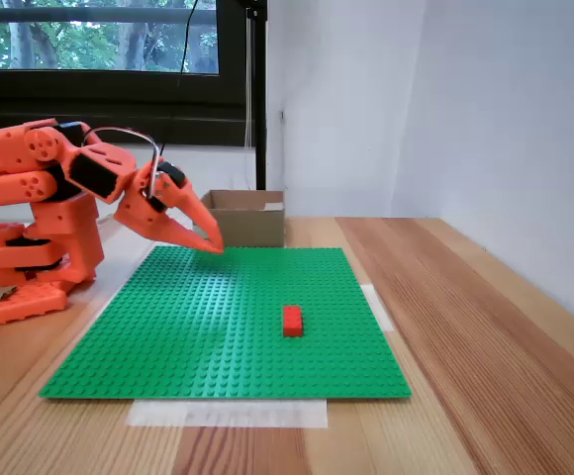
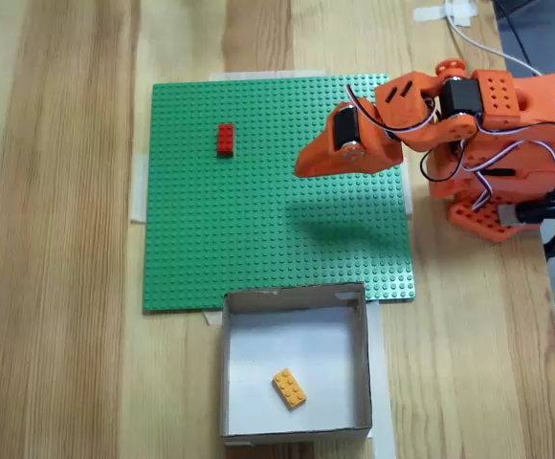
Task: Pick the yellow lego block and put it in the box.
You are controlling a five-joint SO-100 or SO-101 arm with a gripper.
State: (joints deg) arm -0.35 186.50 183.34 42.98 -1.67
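My pincer (image 2: 301,168) hangs narrow and empty over the green baseplate (image 2: 258,239); the yellow lego block (image 2: 289,388) lies inside the box (image 2: 295,299), well apart from it.

Yellow lego block (image 2: 289,388) lies in the box (image 2: 295,298), beside the baseplate (image 2: 258,229)

Box (image 1: 249,220) interior hidden behind its wall

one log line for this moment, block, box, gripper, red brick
yellow lego block: inside the box | gripper: shut, empty, above green baseplate | red brick: on baseplate
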